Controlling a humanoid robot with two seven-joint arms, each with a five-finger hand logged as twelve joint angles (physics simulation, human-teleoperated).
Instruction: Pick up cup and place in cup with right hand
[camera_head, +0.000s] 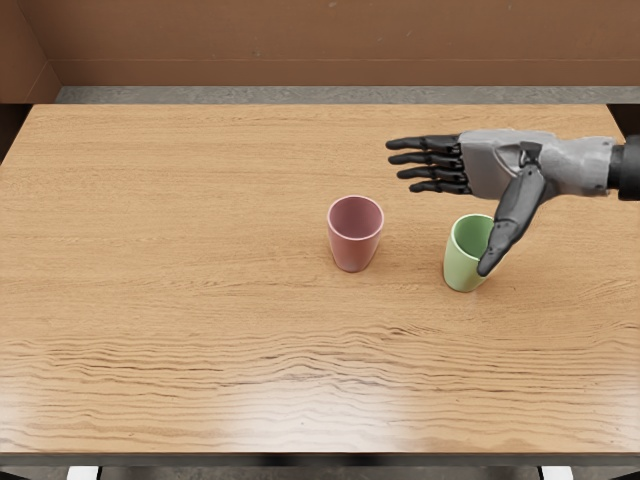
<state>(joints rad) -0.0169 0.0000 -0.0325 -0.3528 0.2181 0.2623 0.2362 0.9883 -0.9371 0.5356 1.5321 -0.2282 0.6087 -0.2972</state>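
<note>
My right hand comes in from the picture's right edge with its fingers spread and nothing held. Its fingers point left, above and behind the cups, and the thumb reaches toward the front, covering part of the green cup's right side. The green cup stands upright on the table, below the hand in the picture. To its left a pink cup stands upright, apart from it, its opening facing up. Whether the thumb touches the green cup I cannot tell.
The wooden table spans most of the view, with its front edge along the bottom. A brown wall rises behind the far edge.
</note>
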